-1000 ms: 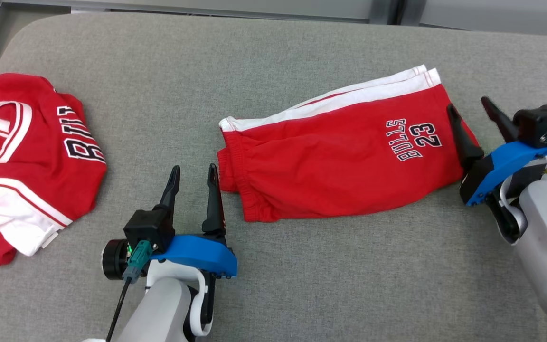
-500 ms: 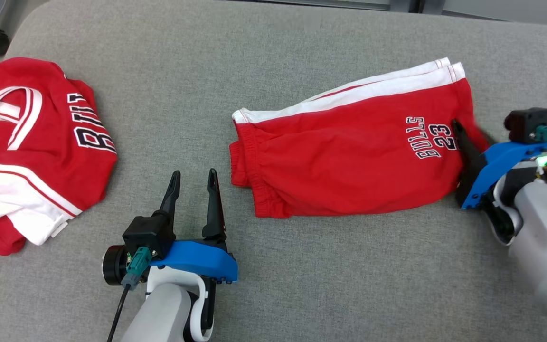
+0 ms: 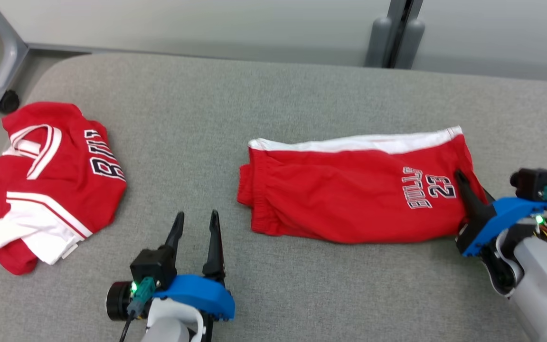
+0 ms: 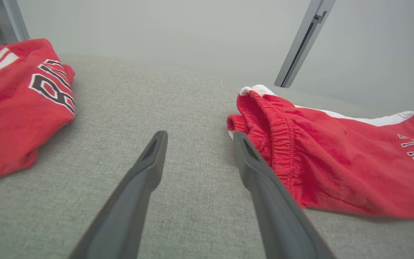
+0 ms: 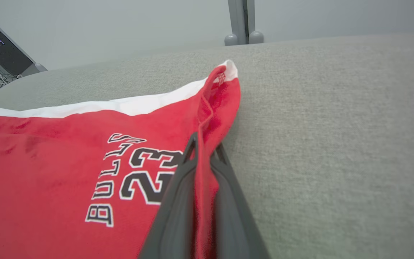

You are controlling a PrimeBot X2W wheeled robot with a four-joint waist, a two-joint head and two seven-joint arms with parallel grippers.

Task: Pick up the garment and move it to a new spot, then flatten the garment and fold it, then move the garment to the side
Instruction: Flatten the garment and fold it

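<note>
Grey padded tabletop (image 3: 273, 90): red Bulls shorts (image 3: 349, 199) lie flat w/ long axis running L–R. Right gripper (image 3: 459, 176) is clamped on the hem (image 3: 468, 152) at robot's right. Left gripper (image 3: 196, 219), jaws apart & empty, sits just beside the waistband (image 3: 254, 204), which lies to its right, so it's the nearer arm for that end.

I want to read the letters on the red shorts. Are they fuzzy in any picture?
Head view: the letters on the shorts look smeared and hard to read. Right wrist view: BULLS 23 is sharp, beside the right tool pinching the hem. Left wrist view: the letters are cut off at the picture's edge.
</note>
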